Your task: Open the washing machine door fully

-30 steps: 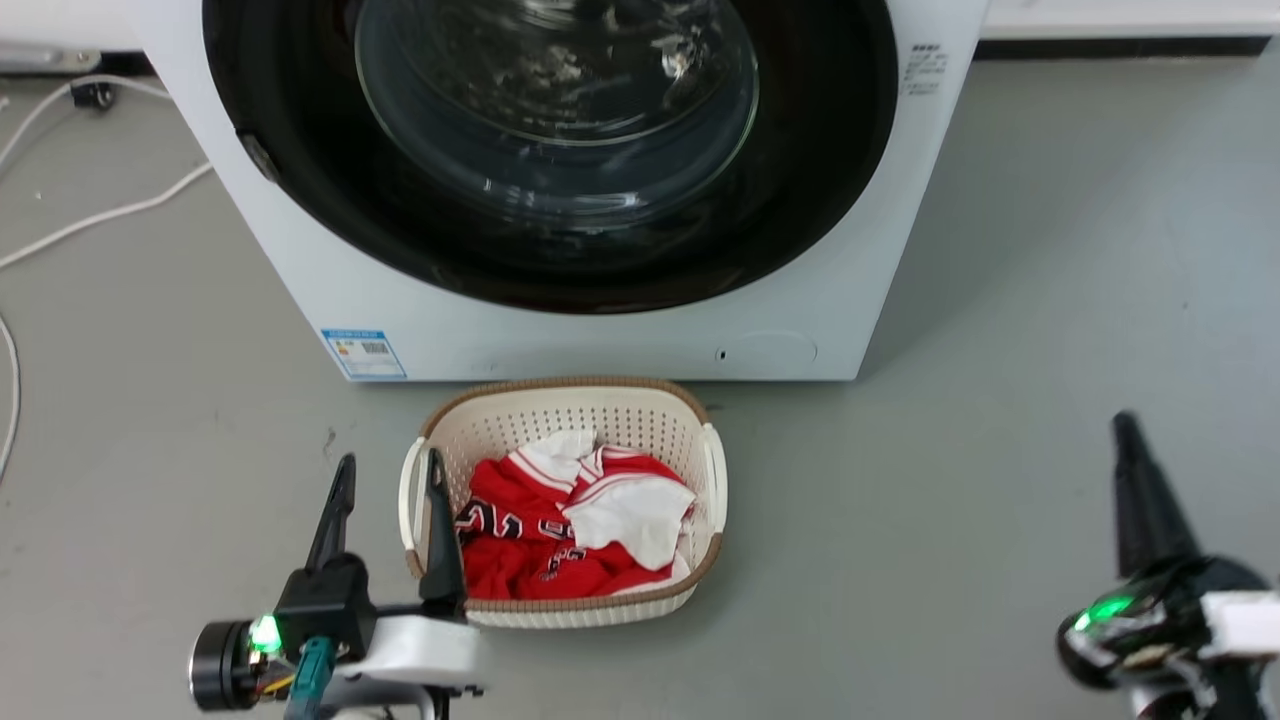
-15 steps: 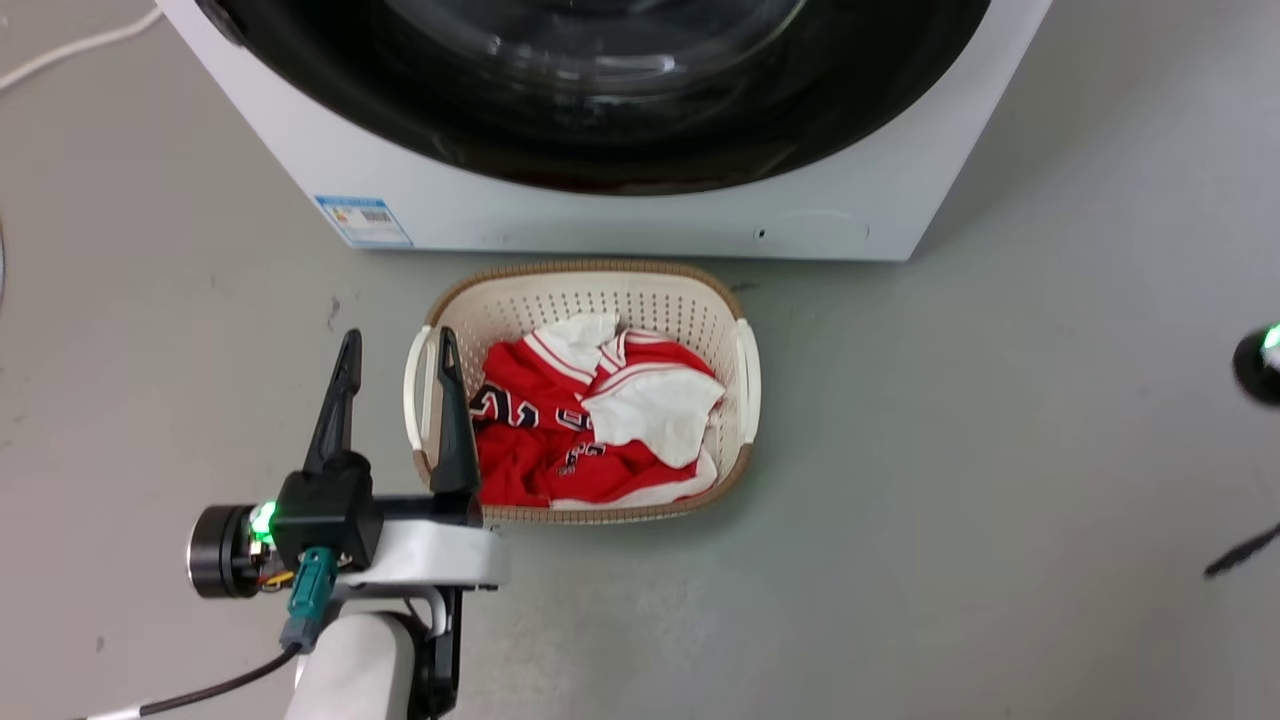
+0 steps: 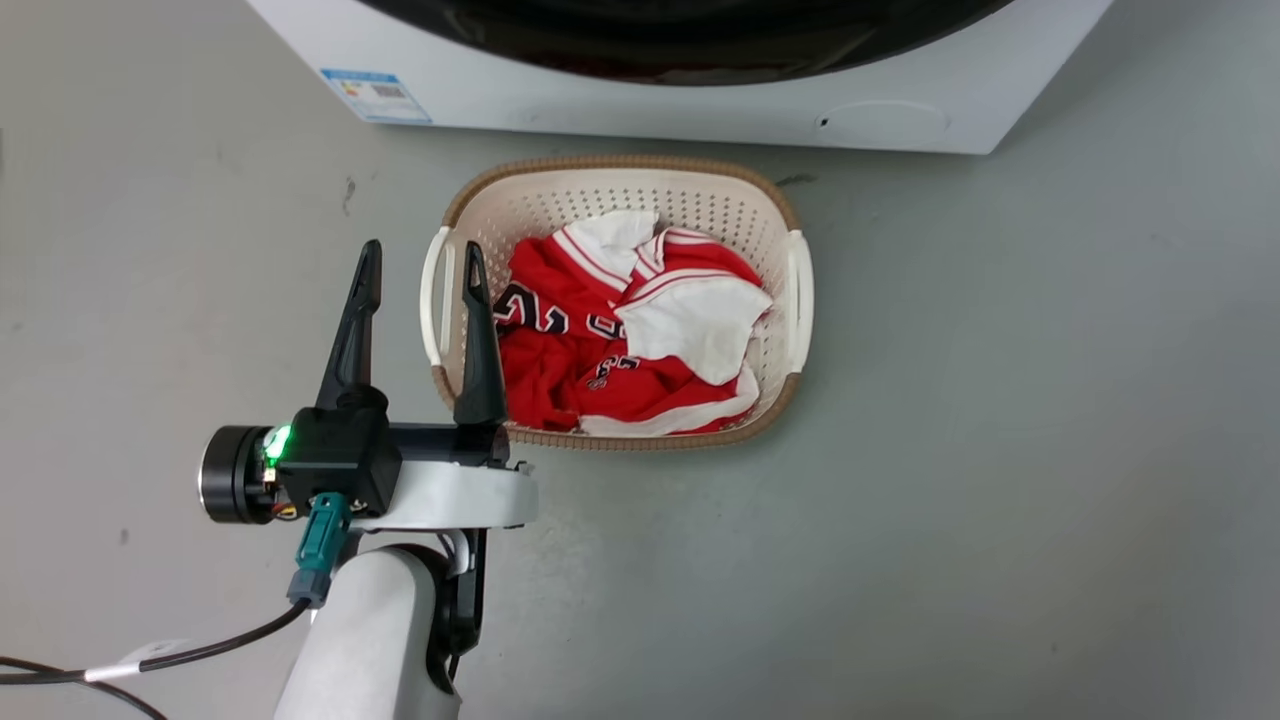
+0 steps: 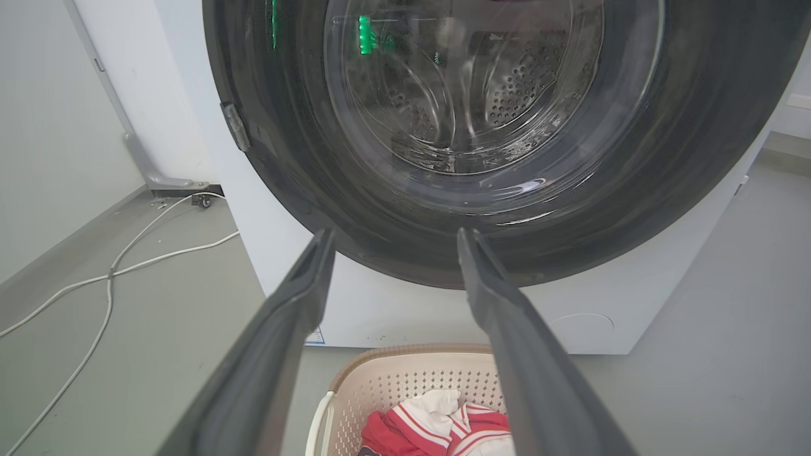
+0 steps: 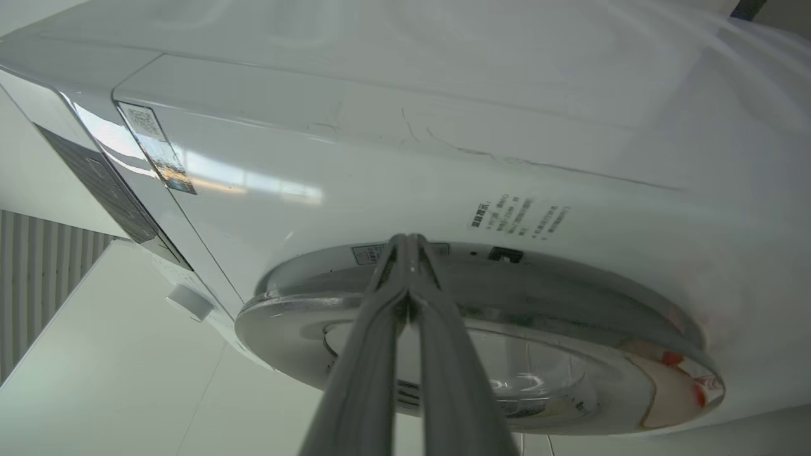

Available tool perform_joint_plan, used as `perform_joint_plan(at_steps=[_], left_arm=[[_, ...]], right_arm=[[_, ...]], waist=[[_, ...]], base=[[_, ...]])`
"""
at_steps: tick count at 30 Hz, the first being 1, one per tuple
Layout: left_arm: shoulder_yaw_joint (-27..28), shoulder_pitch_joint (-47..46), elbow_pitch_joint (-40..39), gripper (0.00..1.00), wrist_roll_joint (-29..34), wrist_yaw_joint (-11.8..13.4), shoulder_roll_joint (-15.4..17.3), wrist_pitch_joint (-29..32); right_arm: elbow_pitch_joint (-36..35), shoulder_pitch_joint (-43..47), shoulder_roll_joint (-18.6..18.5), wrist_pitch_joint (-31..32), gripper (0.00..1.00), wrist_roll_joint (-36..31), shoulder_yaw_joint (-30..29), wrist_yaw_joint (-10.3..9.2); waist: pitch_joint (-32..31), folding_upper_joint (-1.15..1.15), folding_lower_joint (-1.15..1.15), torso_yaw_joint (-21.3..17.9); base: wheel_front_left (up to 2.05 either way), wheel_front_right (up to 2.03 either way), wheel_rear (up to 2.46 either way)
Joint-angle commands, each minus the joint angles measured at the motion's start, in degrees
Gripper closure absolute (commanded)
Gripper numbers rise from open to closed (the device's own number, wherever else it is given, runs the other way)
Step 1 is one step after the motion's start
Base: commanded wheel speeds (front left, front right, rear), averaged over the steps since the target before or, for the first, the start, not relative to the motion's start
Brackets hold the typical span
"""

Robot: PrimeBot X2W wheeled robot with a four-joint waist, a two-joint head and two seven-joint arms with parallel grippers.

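The door (image 4: 494, 126) is slightly ajar, its rim standing off the machine's (image 4: 393, 310) front, so little of the opening is done yet. My right gripper (image 5: 405, 239) has its fingers pressed together with nothing between them. The tips are aimed at the door's rim beside a small label (image 5: 369, 253), and I cannot tell whether they touch it. I judge that a thin closed tip suits slipping behind that edge to hook it outward.

The metal piece (image 4: 236, 126) on the opposite rim looks like the hinge, so the door should swing toward the robot's left. My left gripper (image 3: 421, 250) is spread wide and holds nothing. It hangs low over the floor (image 3: 1000, 450) by the basket's (image 3: 620, 165) left side, out of the work.

The basket, with a red shirt (image 3: 590, 350) in it, stands just before the machine's bottom edge, below the door, so I expect the swing to pass above it. There is open floor to the basket's right. Cables (image 4: 127, 266) trail on the floor off the machine's left side.
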Motion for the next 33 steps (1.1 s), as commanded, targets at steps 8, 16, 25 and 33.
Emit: perform_joint_plan(at_steps=[8, 16, 25, 33], left_arm=[[-1.49, -1.96, -0.69, 0.0, -1.22, 1.18, -0.05, -0.14], [-2.49, -3.02, -0.98, 0.0, -2.05, 1.81, -0.05, -0.14], [-2.75, -2.56, -0.16, 0.0, -2.27, 1.93, -0.05, -0.13], [-1.8, -0.82, 0.21, 0.0, -1.47, 1.86, -0.04, -0.14]], right_arm=[[7.22, -11.55, -2.2, 4.06, 1.0, -3.48, 5.1, -0.02], [11.52, -18.04, -1.4, 7.22, 1.0, -7.08, 10.3, -0.02], [10.82, -15.47, -0.32, 10.42, 1.0, -7.52, 12.71, -0.01], [6.91, -8.35, -0.12, 13.39, 1.0, -7.03, 14.06, 0.04]], waist=[[3.77, 0.0, -0.01, 2.89], [5.97, 0.0, -0.01, 4.21], [4.73, 0.0, -0.01, 4.49], [1.45, 0.0, -0.01, 3.28]], base=[[0.0, 0.0, 0.0], [0.0, 0.0, 0.0], [0.0, 0.0, 0.0], [0.0, 0.0, 0.0]])
